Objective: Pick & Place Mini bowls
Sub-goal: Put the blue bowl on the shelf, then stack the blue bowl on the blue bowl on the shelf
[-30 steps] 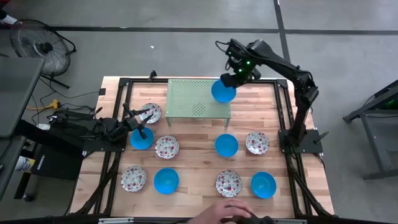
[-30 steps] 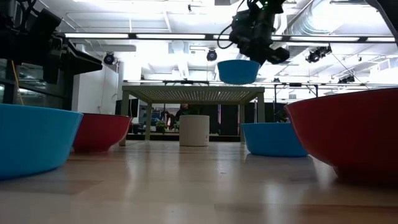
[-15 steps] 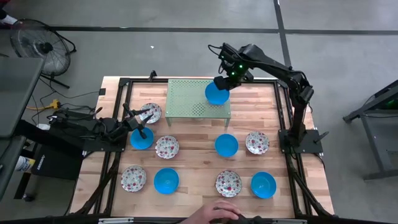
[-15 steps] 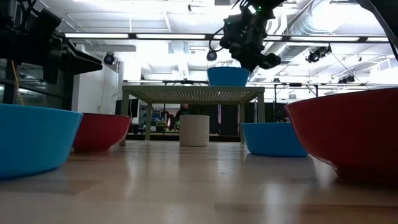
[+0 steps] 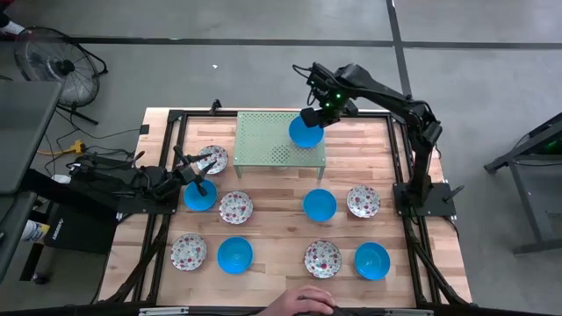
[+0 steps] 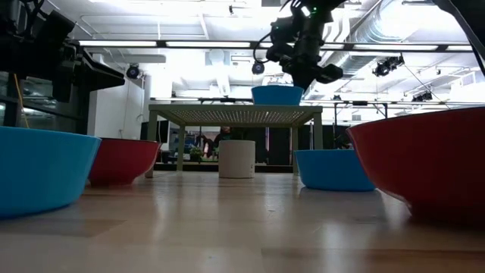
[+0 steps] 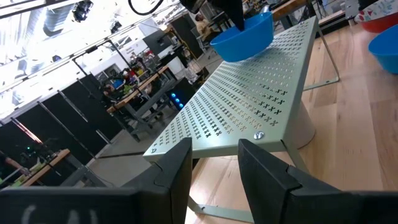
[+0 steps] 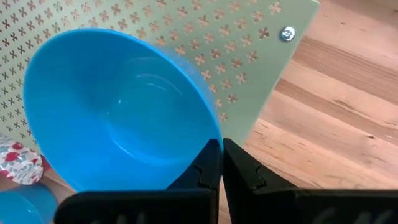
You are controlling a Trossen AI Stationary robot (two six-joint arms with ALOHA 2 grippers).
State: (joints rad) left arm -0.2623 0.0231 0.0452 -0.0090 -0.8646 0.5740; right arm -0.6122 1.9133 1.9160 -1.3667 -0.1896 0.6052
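A solid blue mini bowl (image 5: 305, 132) sits on the pale green perforated rack (image 5: 268, 145), near its far right part; the low view shows this blue bowl (image 6: 276, 95) on the rack's top (image 6: 220, 114). My right gripper (image 5: 318, 111) is shut on it. My left gripper (image 5: 195, 175) waits open at the table's left, between a floral bowl (image 5: 212, 159) and another blue bowl (image 5: 200, 195). In the left wrist view, my open left gripper (image 7: 214, 168) faces the rack (image 7: 249, 106). My right gripper pinches the blue bowl's rim (image 8: 214, 134) on its right far side, one finger (image 8: 206, 167) inside the bowl and one finger (image 8: 241, 169) outside. It comes from above, slanting down. The bowl's bottom is on the rack's top, and the bowl looks slightly tilted.
Loose on the wooden table stand blue bowls (image 5: 320, 204), (image 5: 234, 254), (image 5: 371, 261) and floral bowls (image 5: 235, 207), (image 5: 188, 252), (image 5: 322, 258), (image 5: 363, 201). A person's hand (image 5: 303, 303) shows at the near edge. Free rack surface lies left of the held bowl.
My right gripper has moved toward the table's left and down, carrying the blue bowl from above the rack's right far corner onto the rack's top. It stays shut on the rim. The person's hand at the near edge has shifted left.
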